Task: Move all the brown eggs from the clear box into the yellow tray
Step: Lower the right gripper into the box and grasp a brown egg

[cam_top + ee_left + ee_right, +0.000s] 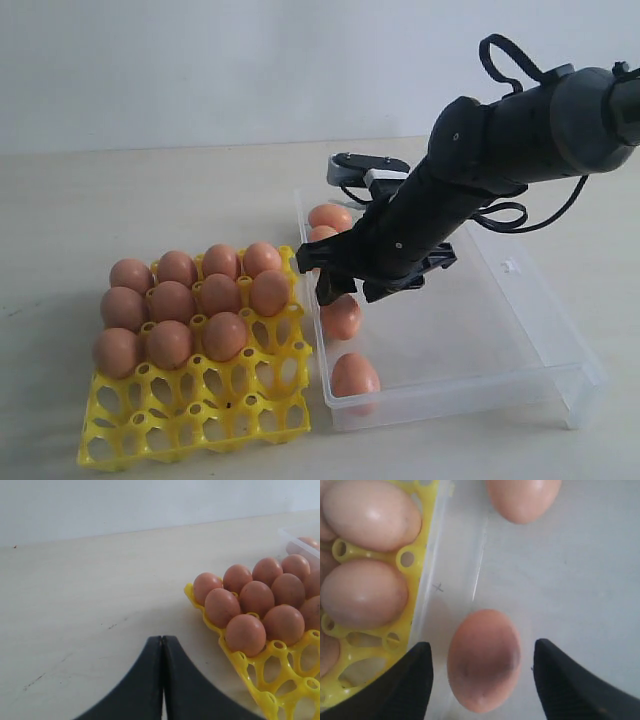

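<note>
The yellow tray [200, 420] lies on the left, with several brown eggs [172, 300] filling its far cups. To its right is the clear box [480, 390], where several eggs lie along the wall nearest the tray, one of them by the near corner [354, 375]. My right gripper [350, 292] hangs inside the box, open. In the right wrist view its fingers [417, 672] stand on either side of one egg [484, 660] without touching it. My left gripper [161, 640] is shut on nothing, over bare table beside the tray [260, 680].
The box's thin wall [427, 605] runs between the straddled egg and the tray edge [375, 554]. Another egg [522, 500] lies farther along that wall. The near rows of tray cups [250, 400] are unfilled. The box's right half holds nothing.
</note>
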